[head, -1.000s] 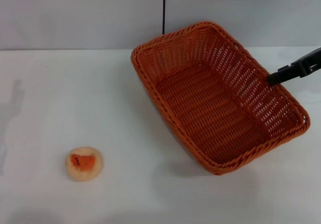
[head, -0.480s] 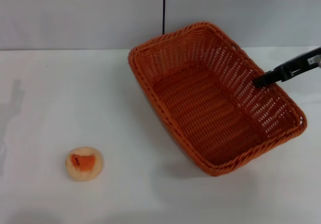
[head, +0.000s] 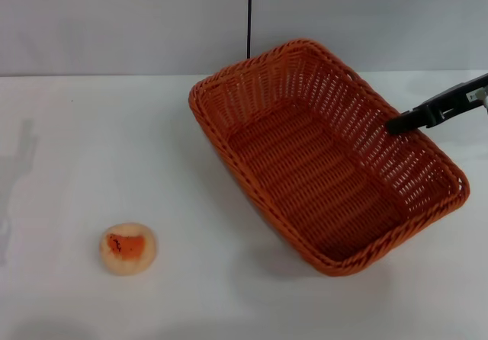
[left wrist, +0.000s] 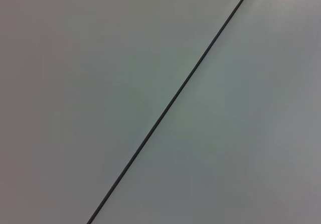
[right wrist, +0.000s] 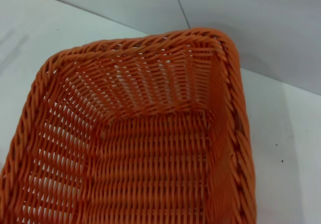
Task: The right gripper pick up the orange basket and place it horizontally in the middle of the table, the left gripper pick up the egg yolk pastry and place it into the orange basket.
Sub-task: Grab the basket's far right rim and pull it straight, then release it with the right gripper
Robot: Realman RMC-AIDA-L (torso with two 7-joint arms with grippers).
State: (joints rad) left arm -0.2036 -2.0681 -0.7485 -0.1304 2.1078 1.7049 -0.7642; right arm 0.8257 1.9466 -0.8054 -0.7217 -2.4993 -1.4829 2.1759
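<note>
The orange basket (head: 252, 62) sits skewed at the right of the table (head: 91, 142), its long side running from back left to front right, with a shadow under its near corner. My right gripper (head: 398, 123) reaches in from the right edge and is shut on the basket's right wall; one dark finger shows inside the rim. The right wrist view looks down into the basket (right wrist: 145, 78). The egg yolk pastry (head: 127, 248) lies alone at the front left of the table. The left gripper is out of view; its wrist view shows only the wall.
A grey wall (head: 114, 20) with a thin dark vertical seam (head: 249, 12) stands behind the table. The same seam (left wrist: 170, 103) crosses the left wrist view. White tabletop stretches between the pastry and the basket.
The basket has shifted and swung a little to the left with the right gripper holding its wall. The pastry has not moved.
</note>
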